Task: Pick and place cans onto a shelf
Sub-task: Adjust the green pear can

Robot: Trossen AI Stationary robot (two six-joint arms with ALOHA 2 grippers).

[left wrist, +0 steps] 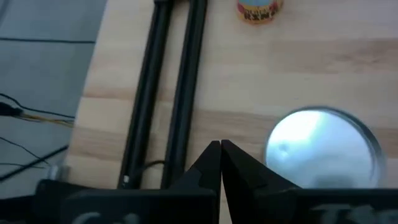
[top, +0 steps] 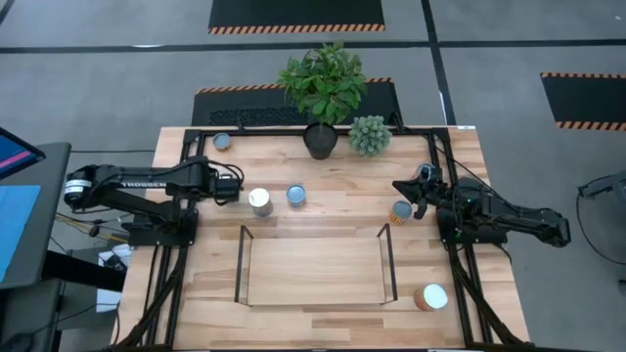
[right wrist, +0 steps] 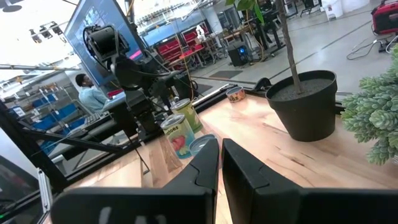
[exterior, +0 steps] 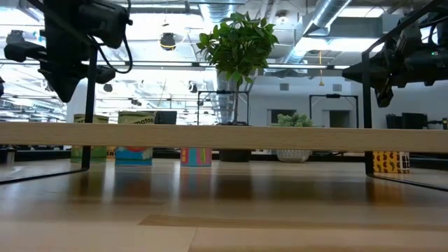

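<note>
A: Wide wooden desk [top: 323,176], black-framed. Light-wood shelf [top: 315,271] stood near the front edge, midway between the side edges, with nothing on its board.
B: Tall leafy plant in a dark pot [top: 321,140] at the middle of the back edge, small grey-green plant [top: 370,135] just beside it.
A: Left arm reached in over the left edge. Left claw [top: 235,186] pinched fully shut, empty, just beside a white-topped can [top: 259,200].
B: Another can [left wrist: 322,148] seen from the left wrist, close against the closed fingers [left wrist: 211,163] but not between them.
A: Right arm came in over the right edge. Right claw [top: 403,188] above the desk, fingers [right wrist: 208,163] narrowly parted, nothing between them.
B: Remaining cans all on the desk: pale-blue top [top: 296,195] near the middle, one [top: 222,142] by the back-left corner, an orange-sided one [top: 400,211] beside the right claw, a white-topped one [top: 430,297] near the front-right corner.
</note>
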